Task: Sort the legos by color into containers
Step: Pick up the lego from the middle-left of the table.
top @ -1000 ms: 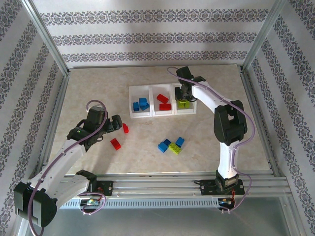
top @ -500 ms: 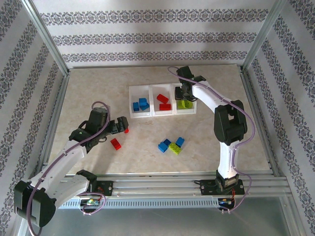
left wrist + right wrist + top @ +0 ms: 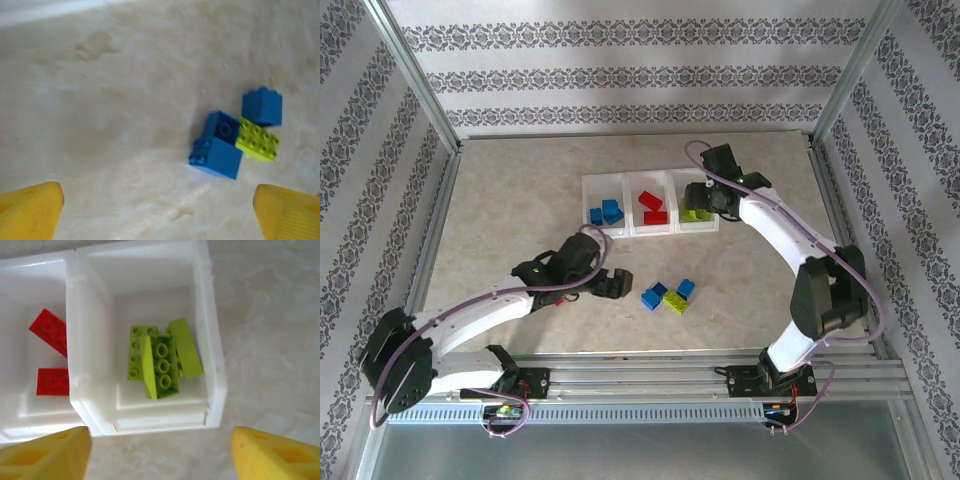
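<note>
Legos [image 3: 162, 372], apparently three lime ones, lie in the end container [image 3: 212, 365] while both arms' jaws gape empty.

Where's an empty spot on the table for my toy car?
Bare table lies left of the bins and behind them, up to the back wall. Crowded: near middle, where loose legos sit beside the left gripper.
</note>
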Robot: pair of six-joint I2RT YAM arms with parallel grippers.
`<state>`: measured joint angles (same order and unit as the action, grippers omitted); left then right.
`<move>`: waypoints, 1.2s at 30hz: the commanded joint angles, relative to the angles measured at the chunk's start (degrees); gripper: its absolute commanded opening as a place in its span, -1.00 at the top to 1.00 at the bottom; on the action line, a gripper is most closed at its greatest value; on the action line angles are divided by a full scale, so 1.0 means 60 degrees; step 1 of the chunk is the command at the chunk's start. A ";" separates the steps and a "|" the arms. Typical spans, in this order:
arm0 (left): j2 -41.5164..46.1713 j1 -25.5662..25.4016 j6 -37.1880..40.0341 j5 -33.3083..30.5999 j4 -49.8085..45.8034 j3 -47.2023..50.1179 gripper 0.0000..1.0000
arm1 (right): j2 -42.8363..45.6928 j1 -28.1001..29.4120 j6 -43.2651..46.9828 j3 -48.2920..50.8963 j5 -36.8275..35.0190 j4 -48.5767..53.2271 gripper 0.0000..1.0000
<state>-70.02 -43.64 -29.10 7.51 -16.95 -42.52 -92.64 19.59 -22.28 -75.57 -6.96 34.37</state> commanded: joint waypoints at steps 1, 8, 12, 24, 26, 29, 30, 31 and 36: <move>-0.0548 -0.0649 0.0652 0.0126 0.0468 -0.0519 -0.94 | 0.0890 -0.0072 -0.0591 0.0892 -0.0323 -0.0204 -0.66; -0.1897 -0.1559 0.1138 0.0166 0.0467 -0.1067 -0.90 | 0.2303 -0.0072 -0.1584 0.2187 -0.0557 0.0149 -0.97; -0.2588 -0.1857 0.1289 -0.0019 0.0352 -0.1408 -0.87 | 0.2906 -0.0072 -0.2122 0.2652 -0.0642 0.0451 -0.97; -0.4139 -0.2093 0.1781 -0.0529 0.0012 -0.2264 -0.63 | 0.3851 -0.0071 -0.2552 0.3103 -0.1008 0.0802 -0.97; -0.4357 -0.2102 0.1761 -0.0532 0.0013 -0.2327 -0.58 | 0.3895 -0.0058 -0.2570 0.3061 -0.1037 0.0805 -0.96; -0.4678 -0.2117 0.1753 -0.0532 0.0042 -0.2402 -0.50 | 0.3941 -0.0058 -0.2603 0.3060 -0.1139 0.0819 -0.97; -0.4768 -0.2117 0.1721 -0.0559 0.0041 -0.2442 -0.46 | 0.3948 -0.0070 -0.2627 0.3066 -0.1168 0.0820 -0.97; -0.4846 -0.2117 0.1694 -0.0597 0.0056 -0.2456 -0.43 | 0.3954 -0.0060 -0.2629 0.3062 -0.1183 0.0820 -0.97; -0.5196 -0.2117 0.1498 -0.1031 -0.0017 -0.2616 -0.21 | 0.3967 -0.0064 -0.2658 0.3061 -0.1227 0.0849 -0.97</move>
<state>-100.29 -55.53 -19.75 4.03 -15.86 -56.51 -70.11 19.59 -37.41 -57.41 -12.64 38.39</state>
